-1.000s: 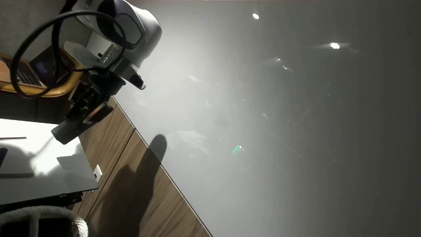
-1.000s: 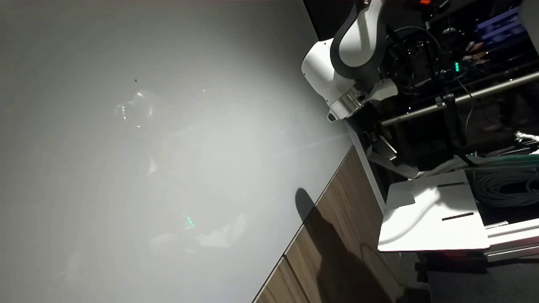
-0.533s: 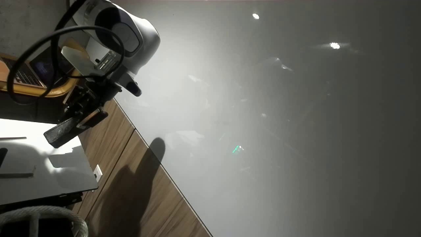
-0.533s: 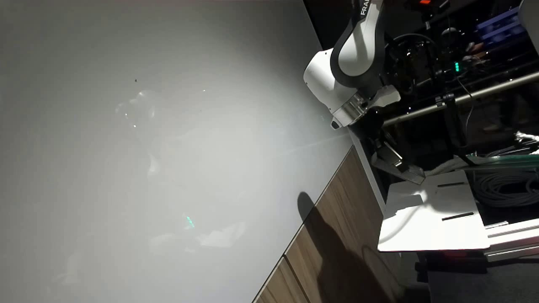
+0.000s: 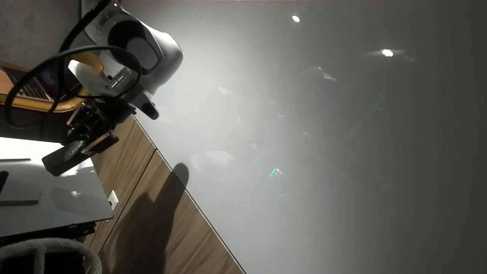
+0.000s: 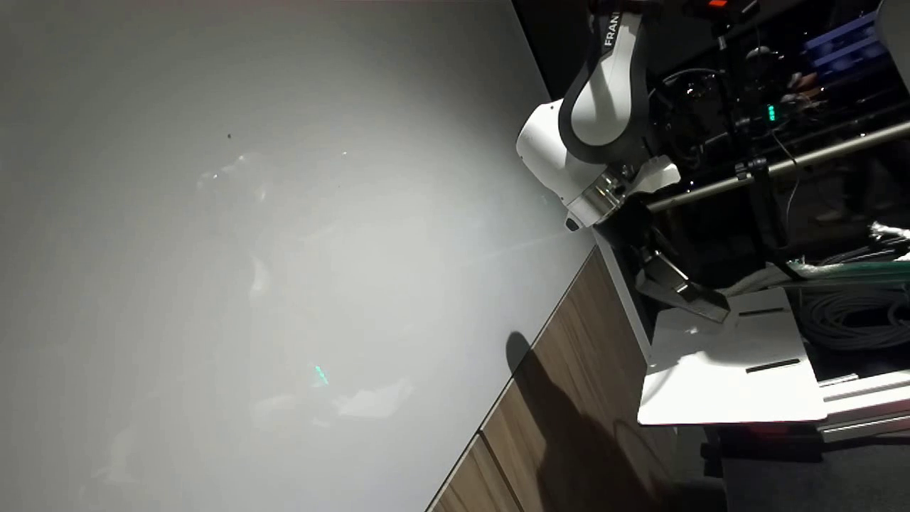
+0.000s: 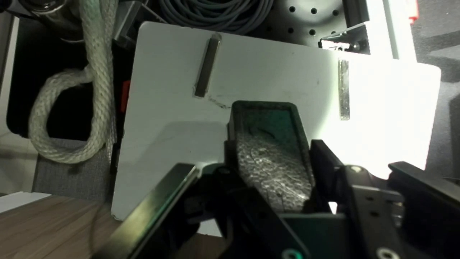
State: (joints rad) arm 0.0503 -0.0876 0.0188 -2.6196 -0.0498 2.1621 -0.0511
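Observation:
My gripper (image 7: 274,158) is shut on a dark, eraser-like block (image 7: 267,124) with a rough, felt-like face. The fingers grip the block's two long sides, and its free end points away from the gripper. Beyond it in the wrist view is a white panel (image 7: 169,90) with two slots or strips. In both exterior views the gripper (image 5: 89,139) (image 6: 657,274) tilts downward, with the block (image 5: 61,160) (image 6: 693,299) overlapping the edge of the white panel (image 5: 80,209) (image 6: 732,391). I cannot tell whether the block touches it.
A large glossy grey-white surface (image 5: 304,133) fills most of both exterior views, bordered by wood panelling (image 5: 152,220). Rope (image 7: 99,82) and coiled cable (image 7: 219,16) lie beside the panel. A laptop (image 5: 28,83) sits on a yellow chair (image 5: 45,106). A metal rail (image 6: 817,163) runs behind the arm.
The arm and gripper have moved steadily downward in both exterior views, carrying the block nearer to and over the white panel in the picture. The grip on the block looks unchanged.

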